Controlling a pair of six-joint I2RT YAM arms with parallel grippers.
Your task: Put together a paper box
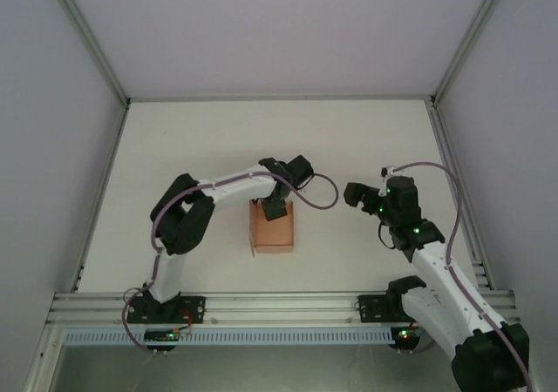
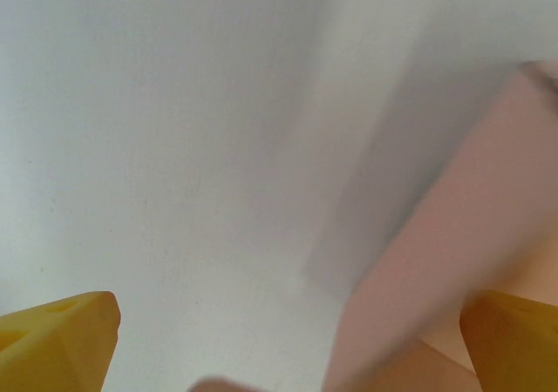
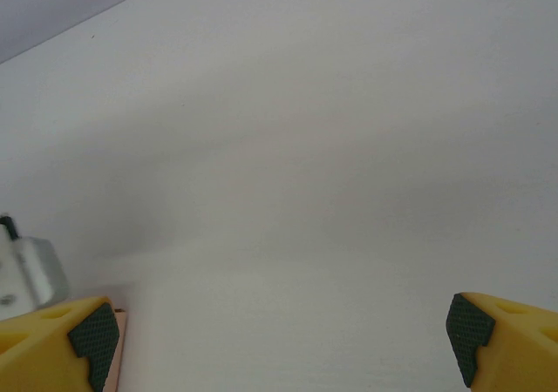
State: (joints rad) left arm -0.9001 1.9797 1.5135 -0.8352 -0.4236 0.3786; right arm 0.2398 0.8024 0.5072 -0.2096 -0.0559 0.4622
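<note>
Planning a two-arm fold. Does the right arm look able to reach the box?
Probably yes: bare table lies between the right end effector and the paper box; the left end effector sits at its edge.

1 salmon-pink paper box [image 1: 272,232], 1 white table [image 1: 218,148], 2 grippers: 1 left gripper [image 1: 274,209], 1 right gripper [image 1: 352,193].

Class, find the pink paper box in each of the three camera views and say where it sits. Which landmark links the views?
Top external: paper box at mid-picture, under the left gripper.
Left wrist: paper box close up on the right side.
Right wrist: paper box is probably the thin pink sliver at bottom left.
Shared landmark: the white table.
</note>
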